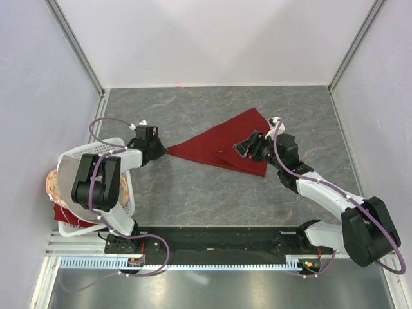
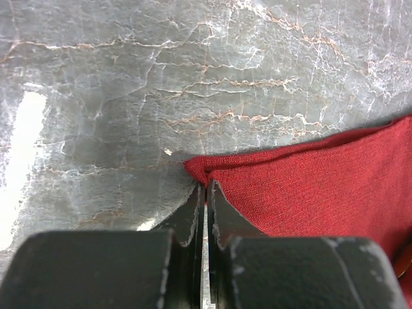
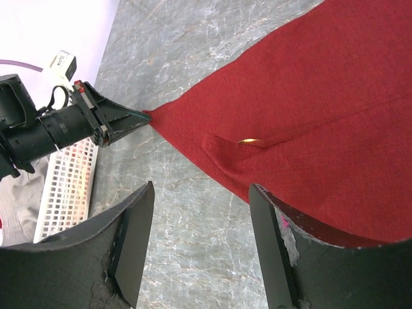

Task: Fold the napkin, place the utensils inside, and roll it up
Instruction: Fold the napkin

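From above, the napkin [image 1: 225, 145] lies at the middle of the grey surface [image 1: 193, 109], folded into a long triangle. Its long axis runs left to right across the frame. The sharp tip points left and the wide edge stands at the right. The left claw [image 1: 162, 151] meets that tip. The right claw [image 1: 243, 149] hovers over the wide half.

In the left wrist view, the left claw's jaws are closed together at lower centre. The napkin's doubled corner [image 2: 196, 168] sits right at the fingertips and looks pinched between them. The rest of the cloth spreads toward the lower right.

In the right wrist view, the right claw [image 3: 201, 190] stands wide and holds nothing, above the napkin's wide half. A small gold glint [image 3: 248, 141] peeps from under a raised ridge of cloth. It is probably one of the utensils, already tucked inside, though too little shows to say which.

Folding looks finished and the filling at least begun, so rolling seems to be the step in hand. The next move calls for carrying the pinched tip over toward the wide edge. The right claw could press the ridge so that the metal does not slide out.
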`<state>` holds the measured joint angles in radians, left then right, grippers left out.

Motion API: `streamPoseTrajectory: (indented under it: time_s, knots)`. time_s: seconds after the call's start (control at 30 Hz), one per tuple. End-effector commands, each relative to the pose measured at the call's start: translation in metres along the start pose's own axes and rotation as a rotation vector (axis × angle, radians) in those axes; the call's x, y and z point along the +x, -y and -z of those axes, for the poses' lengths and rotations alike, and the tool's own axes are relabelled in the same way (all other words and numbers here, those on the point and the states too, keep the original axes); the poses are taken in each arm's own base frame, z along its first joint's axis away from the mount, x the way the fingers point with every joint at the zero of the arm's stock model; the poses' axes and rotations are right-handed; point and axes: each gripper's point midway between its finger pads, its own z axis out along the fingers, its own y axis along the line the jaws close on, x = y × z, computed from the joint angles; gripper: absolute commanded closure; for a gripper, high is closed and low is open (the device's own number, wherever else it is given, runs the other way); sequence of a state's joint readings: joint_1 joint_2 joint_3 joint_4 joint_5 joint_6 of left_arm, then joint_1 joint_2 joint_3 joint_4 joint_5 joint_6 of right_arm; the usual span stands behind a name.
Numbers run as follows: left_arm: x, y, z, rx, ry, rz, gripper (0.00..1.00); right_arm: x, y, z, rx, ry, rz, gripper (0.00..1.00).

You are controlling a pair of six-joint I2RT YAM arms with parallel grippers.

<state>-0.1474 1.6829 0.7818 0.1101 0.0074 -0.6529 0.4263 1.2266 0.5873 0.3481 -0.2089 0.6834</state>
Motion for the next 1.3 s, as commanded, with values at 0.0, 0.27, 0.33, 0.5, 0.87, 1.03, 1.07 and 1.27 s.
streamPoseTrajectory:
  time_s: [0.0,0.27,0.33,0.5,0.87,1.03,1.07,1.27]
  knots:
    - [0.004,0.009,0.001,0.046,-0.036,-0.065,0.98,-0.009,-0.003,0.009,-0.011,0.032,0.043,0.31]
    - [-0.027,0.114,0.042,0.38,0.068,-0.147,0.98,0.012,0.027,0.014,0.106,-0.029,0.051,0.32]
    - [-0.03,0.14,0.06,0.462,0.088,-0.186,0.98,0.019,0.034,0.017,0.125,-0.037,0.049,0.32]
    - [-0.047,0.198,0.104,0.651,0.174,-0.271,0.98,0.032,0.043,0.023,0.144,-0.055,0.028,0.32]
    - [-0.014,0.279,0.159,1.006,0.112,-0.497,0.98,0.042,0.054,0.031,0.181,-0.056,0.015,0.32]
    - [0.009,0.295,0.164,1.086,0.054,-0.574,0.98,0.044,0.059,0.033,0.197,-0.058,0.015,0.31]
    - [0.015,0.298,0.165,1.095,0.048,-0.592,0.98,0.045,0.06,0.034,0.201,-0.058,0.015,0.32]
    - [0.035,0.314,0.163,1.126,0.014,-0.63,0.98,0.049,0.067,0.038,0.233,-0.052,-0.003,0.32]
